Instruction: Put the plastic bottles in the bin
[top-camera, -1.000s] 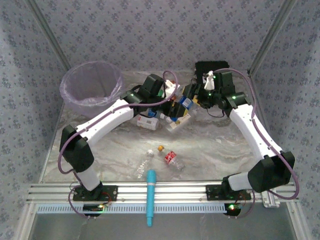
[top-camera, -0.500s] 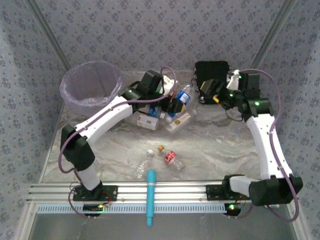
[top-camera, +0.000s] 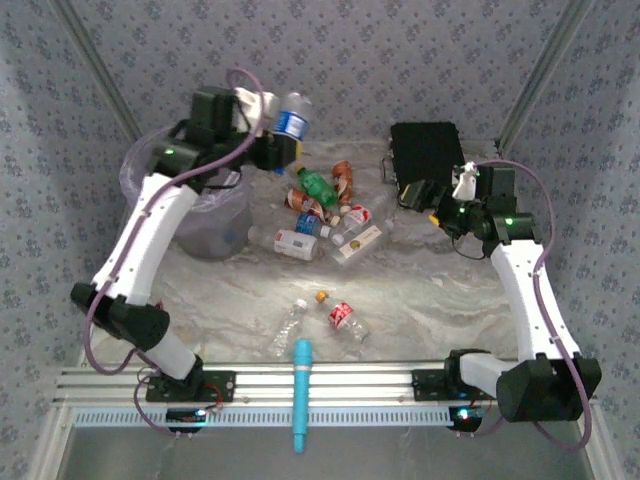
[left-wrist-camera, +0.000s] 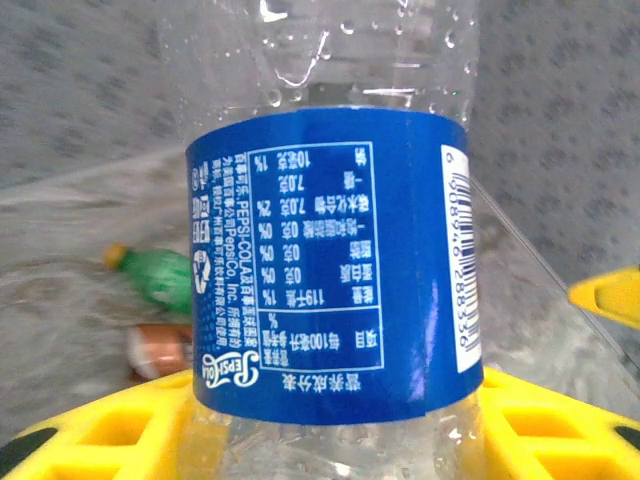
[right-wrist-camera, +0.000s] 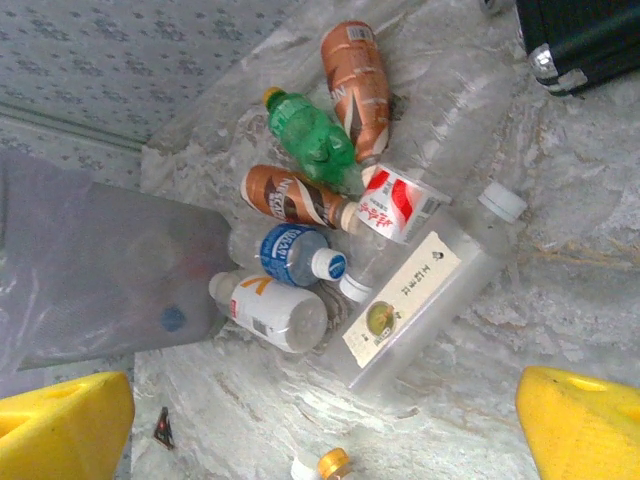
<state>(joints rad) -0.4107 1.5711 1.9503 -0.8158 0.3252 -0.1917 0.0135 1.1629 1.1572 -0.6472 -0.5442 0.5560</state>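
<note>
Left gripper clamps a blue-label bottle aloft, right gripper gapes empty; next, carry the bottle over the bin and release.

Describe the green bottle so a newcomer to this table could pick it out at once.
Find the black case at the far right of the table; left of it lies a heap of bottles. On the heap's far side lies the green bottle, beside brown ones. It alone is green, with a yellow cap.
</note>
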